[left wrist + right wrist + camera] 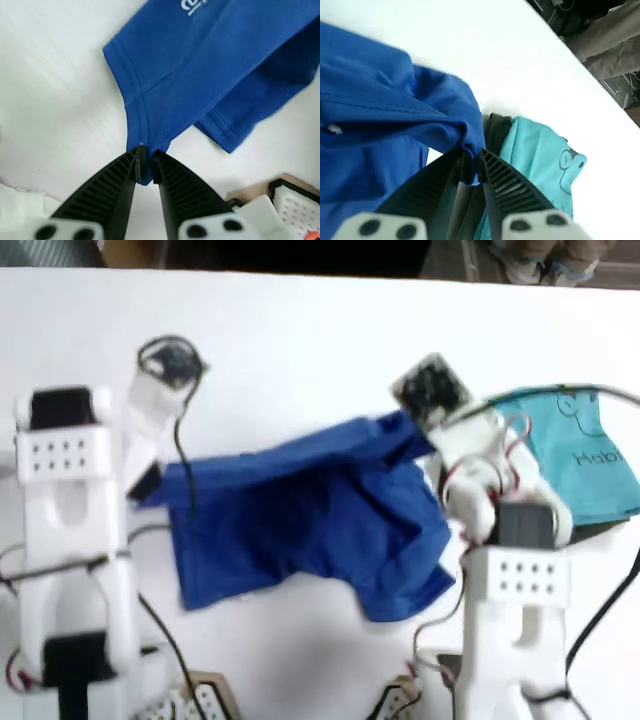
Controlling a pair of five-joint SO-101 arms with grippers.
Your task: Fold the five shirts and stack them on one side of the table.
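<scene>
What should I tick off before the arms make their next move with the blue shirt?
1. Grip of the left end effector on the blue shirt, at a hem corner: ok.
2. Grip of the right end effector on a bunched edge of it: ok.
3. Cloth flat between the two grips: not ok, rumpled and twisted.
4. The teal shirt folded at the side of the table, on a dark garment: ok.
5. Number of shirts already stacked: cannot tell.
</scene>
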